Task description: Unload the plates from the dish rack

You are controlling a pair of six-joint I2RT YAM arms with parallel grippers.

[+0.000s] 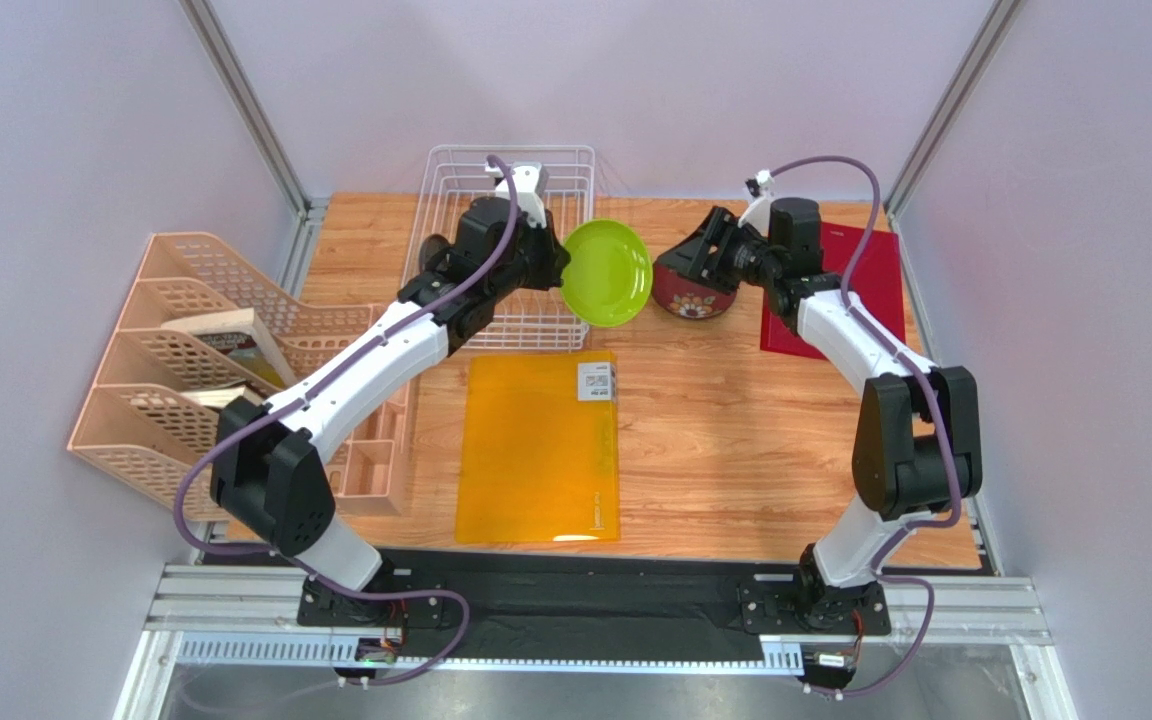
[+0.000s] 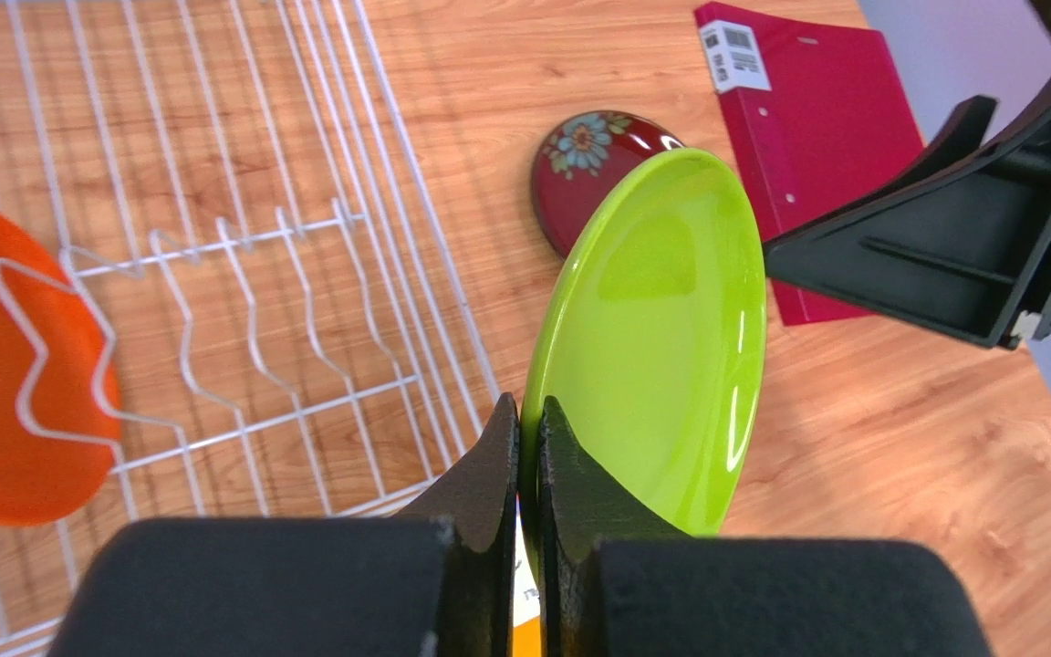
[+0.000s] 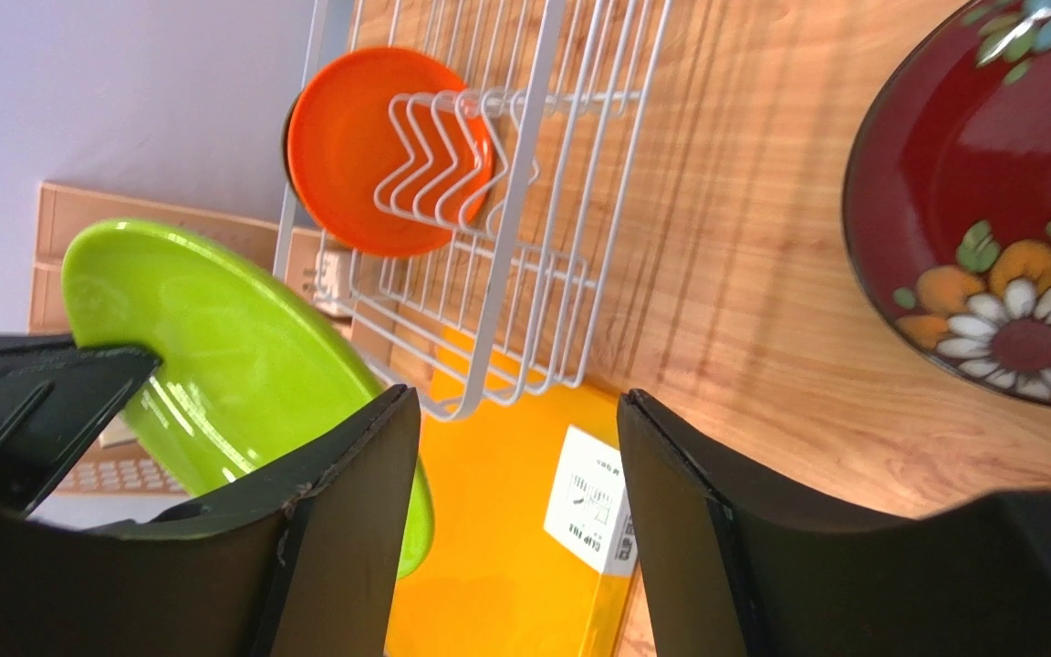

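Note:
My left gripper (image 1: 557, 267) (image 2: 528, 411) is shut on the rim of the lime green plate (image 1: 608, 273) (image 2: 668, 329) (image 3: 216, 342), which it holds tilted in the air just right of the white wire dish rack (image 1: 515, 149) (image 2: 353, 219) (image 3: 508, 205). An orange plate (image 2: 10, 383) (image 3: 353, 137) stands among the rack's tines. The dark red floral plate (image 1: 695, 300) (image 2: 586, 158) (image 3: 997, 205) lies on the table. My right gripper (image 1: 692, 258) (image 3: 517, 397) hovers over that plate's left edge, open and empty, facing the green plate.
An orange folder (image 1: 537, 446) (image 3: 531, 548) with a white label lies flat at the middle of the table. A flat red folder (image 1: 856, 293) (image 2: 819, 151) sits at the back right. The beige slotted organizer (image 1: 192, 360) stands along the left edge.

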